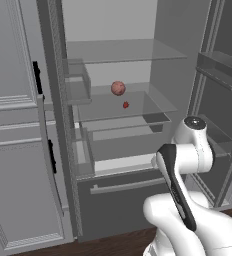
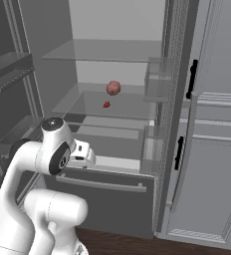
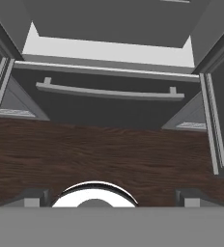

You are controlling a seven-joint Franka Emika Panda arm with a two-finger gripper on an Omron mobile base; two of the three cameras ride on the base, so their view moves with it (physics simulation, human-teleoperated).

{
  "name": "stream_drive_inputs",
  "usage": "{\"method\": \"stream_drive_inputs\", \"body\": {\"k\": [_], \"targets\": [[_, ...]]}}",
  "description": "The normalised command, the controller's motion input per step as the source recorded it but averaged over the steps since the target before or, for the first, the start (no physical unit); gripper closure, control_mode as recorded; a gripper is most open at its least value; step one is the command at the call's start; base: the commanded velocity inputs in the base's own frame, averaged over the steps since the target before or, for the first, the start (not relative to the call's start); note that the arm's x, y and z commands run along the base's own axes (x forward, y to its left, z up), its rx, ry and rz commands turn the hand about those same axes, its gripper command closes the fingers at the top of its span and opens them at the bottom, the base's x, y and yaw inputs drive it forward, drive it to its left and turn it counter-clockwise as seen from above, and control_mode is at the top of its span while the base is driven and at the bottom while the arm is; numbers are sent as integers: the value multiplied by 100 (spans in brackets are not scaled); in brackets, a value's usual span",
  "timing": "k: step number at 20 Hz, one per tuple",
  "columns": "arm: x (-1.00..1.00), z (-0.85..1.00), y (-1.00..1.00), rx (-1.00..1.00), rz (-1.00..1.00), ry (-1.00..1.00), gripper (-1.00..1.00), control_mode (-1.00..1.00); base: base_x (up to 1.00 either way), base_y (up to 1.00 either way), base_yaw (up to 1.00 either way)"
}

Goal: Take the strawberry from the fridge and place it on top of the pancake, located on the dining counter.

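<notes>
Standing in front of the tall dark grey fridge (image 1: 63, 150) with both doors open, so access is there; the pick, the carry and the placement are all still ahead.

The strawberry, a small red lump (image 1: 125, 105), lies on the middle clear glass shelf (image 1: 158, 102), untouched. Just behind it, farther in, sits a larger pinkish-brown ball (image 1: 118, 88); I take the small red one as the target, though at this size it's hard to be sure.

The white arm (image 1: 183, 165) is folded low in front of the fridge, well apart from the shelf.

View differences:
- Left and right base views give the shelf, both fruit-like items and the door bins, plus the light grey panelled cabinet with black handles (image 2: 212, 149) to the left and right respectively.
- Hand view looks down instead: dark wood floor (image 3: 109, 149), the dark bottom freezer drawer with its long bar handle (image 3: 109, 91), and two dark finger tips (image 3: 34, 197) set wide apart at the bottom corners, nothing between them, gripper (image 3: 111, 198) wide.
</notes>
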Motion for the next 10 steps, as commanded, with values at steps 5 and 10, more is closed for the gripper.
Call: {"method": "stream_drive_inputs", "body": {"k": [5,10], "targets": [[0,0,0,0,0,0,-100,-100,0,0,0],[2,0,0,0,0,0,-100,100,19,0,0]]}}
